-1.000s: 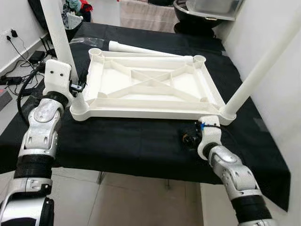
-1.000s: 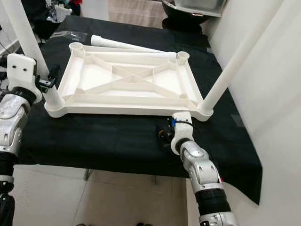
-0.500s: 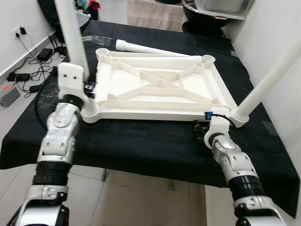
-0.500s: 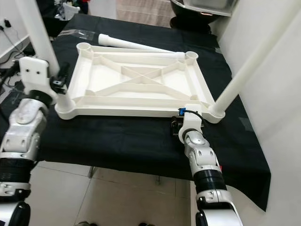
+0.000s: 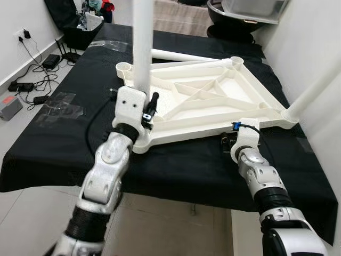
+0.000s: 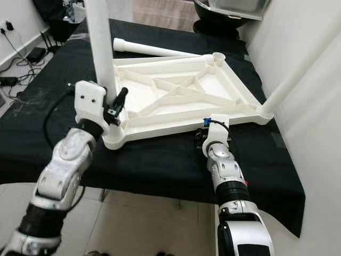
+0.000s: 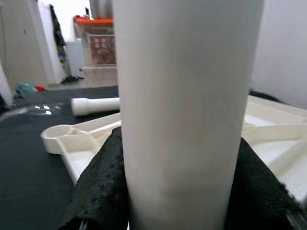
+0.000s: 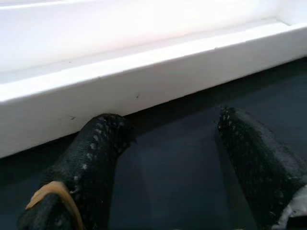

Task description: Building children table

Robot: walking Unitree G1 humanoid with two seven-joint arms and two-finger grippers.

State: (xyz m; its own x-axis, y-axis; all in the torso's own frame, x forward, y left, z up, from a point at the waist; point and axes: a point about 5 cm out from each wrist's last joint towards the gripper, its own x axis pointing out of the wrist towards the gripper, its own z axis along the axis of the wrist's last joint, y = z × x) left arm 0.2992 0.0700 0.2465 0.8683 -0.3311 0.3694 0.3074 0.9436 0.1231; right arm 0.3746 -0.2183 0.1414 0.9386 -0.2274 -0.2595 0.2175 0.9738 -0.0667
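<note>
Lying across a bench (image 5: pixel 48 149) draped in black cloth, the white plastic tabletop (image 5: pixel 202 101) is seen upside down, its ribbed underside facing up and turned at an angle to the bench edge. It is judged stiff and fairly light for its spread, with smooth moulded faces that could slip on the cloth; the thick rim and the corner sockets are taken to be the safest places to hold it.

Two legs are seated in the near corners. One upright leg (image 6: pixel 101 48) rises from the near-left socket, and a second leg (image 6: pixel 295 66) slants up from the near-right corner. A third loose leg (image 5: pixel 184 55) is laid on the cloth just beyond the far rim. An empty socket (image 5: pixel 124 67) is visible at the far-left corner. The legs are judged to be hollow, rigid and slick, best gripped low, close to the socket, where leverage on the joint is least.

The left claw (image 7: pixel 187 191) is closed around the base of the upright leg, its black pads pressed against both sides. The right claw (image 8: pixel 168 148) is held open just beside the near rim of the tabletop, low over the cloth, with nothing between its fingers (image 8: pixel 91 153).
</note>
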